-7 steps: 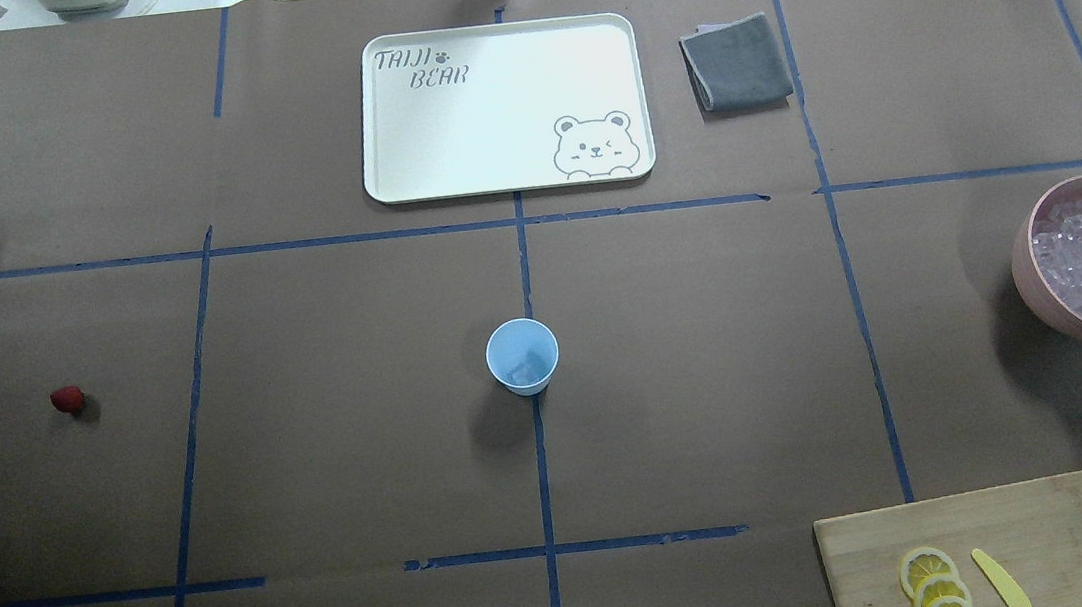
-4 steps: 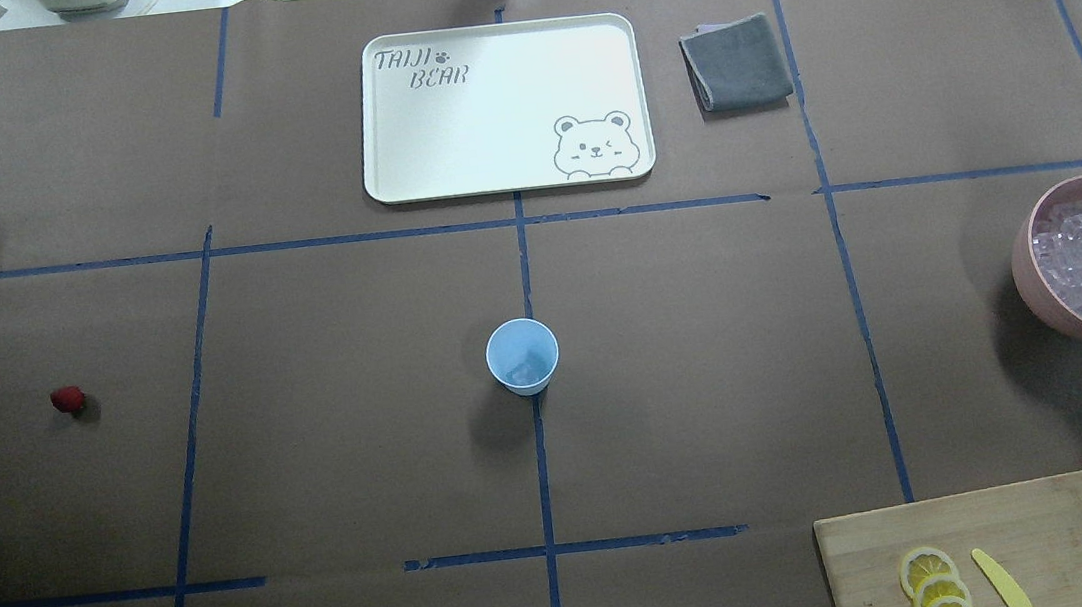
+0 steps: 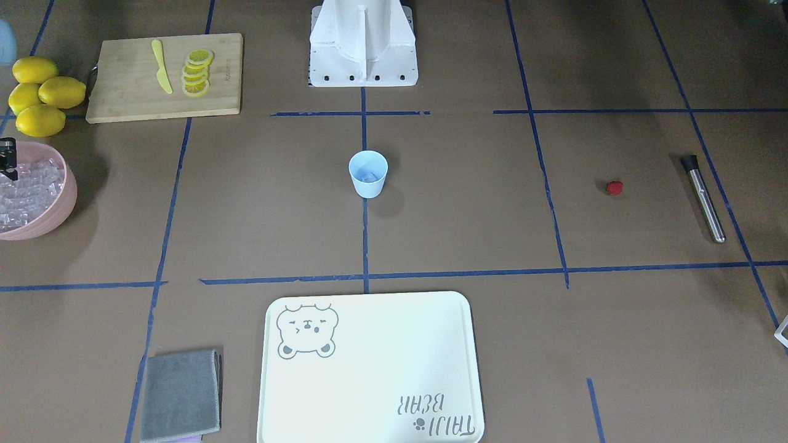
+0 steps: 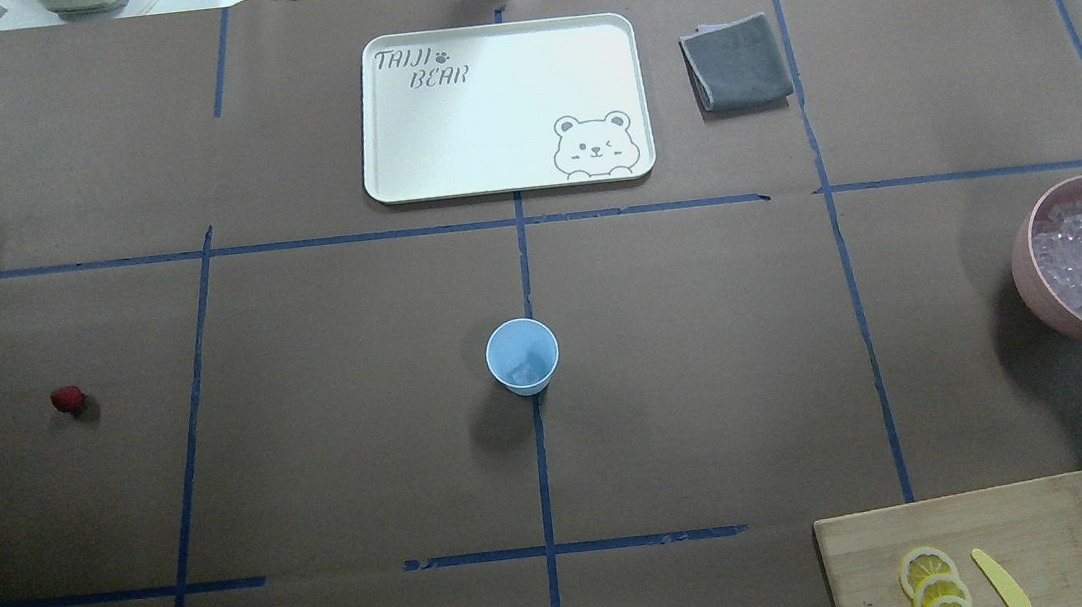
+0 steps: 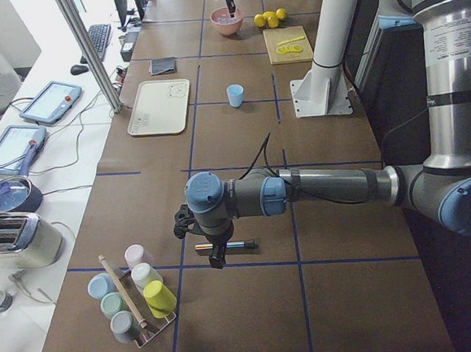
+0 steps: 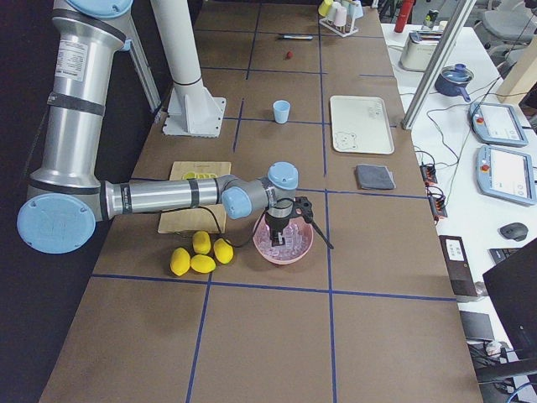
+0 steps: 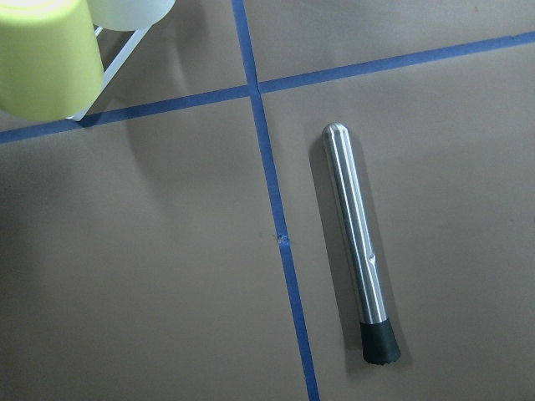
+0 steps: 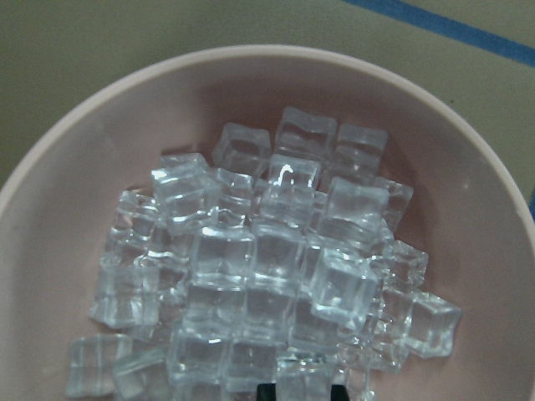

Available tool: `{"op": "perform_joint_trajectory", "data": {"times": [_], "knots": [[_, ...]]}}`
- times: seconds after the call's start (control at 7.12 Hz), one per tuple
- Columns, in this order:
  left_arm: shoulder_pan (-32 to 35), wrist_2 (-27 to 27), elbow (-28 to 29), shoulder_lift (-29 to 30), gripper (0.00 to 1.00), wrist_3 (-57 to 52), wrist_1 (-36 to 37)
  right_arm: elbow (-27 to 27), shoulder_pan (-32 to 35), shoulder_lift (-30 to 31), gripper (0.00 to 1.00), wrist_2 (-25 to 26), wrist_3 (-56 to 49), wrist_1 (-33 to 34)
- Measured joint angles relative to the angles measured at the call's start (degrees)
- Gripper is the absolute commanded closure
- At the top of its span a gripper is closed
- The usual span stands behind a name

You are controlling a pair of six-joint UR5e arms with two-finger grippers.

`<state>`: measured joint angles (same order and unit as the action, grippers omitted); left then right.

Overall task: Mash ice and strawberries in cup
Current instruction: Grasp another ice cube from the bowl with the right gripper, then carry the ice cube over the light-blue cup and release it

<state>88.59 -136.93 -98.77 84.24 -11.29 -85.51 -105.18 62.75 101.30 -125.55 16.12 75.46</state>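
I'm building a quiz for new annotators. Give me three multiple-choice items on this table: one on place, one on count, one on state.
1. Where on the table does the strawberry lie? A its centre; B the robot's right end; C the robot's left end, near the metal rod.
2. How many whole lemons lie beside the cutting board? A two; B four; C six.
3. How does the cup stand? A upright; B tipped over; C upside down.
Answers: C, it lies by the rod; B, the front-facing view shows four; A, its mouth faces up.
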Motion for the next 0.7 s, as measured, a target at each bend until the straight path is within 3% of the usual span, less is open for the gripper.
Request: {"op": "perform_joint_trajectory", "data": {"times": [0.28, 0.7], "knots": [[0.0, 0.0, 0.05, 0.0, 0.0, -0.02, 0.01, -4.49, -0.03, -0.8, 0.96, -0.07, 2.08, 0.52], [0.0, 0.0, 0.06, -0.02, 0.0, -0.01, 0.02, -6.72, -6.37, -13.04, 0.95, 0.48, 20.05, 0.72]]}}
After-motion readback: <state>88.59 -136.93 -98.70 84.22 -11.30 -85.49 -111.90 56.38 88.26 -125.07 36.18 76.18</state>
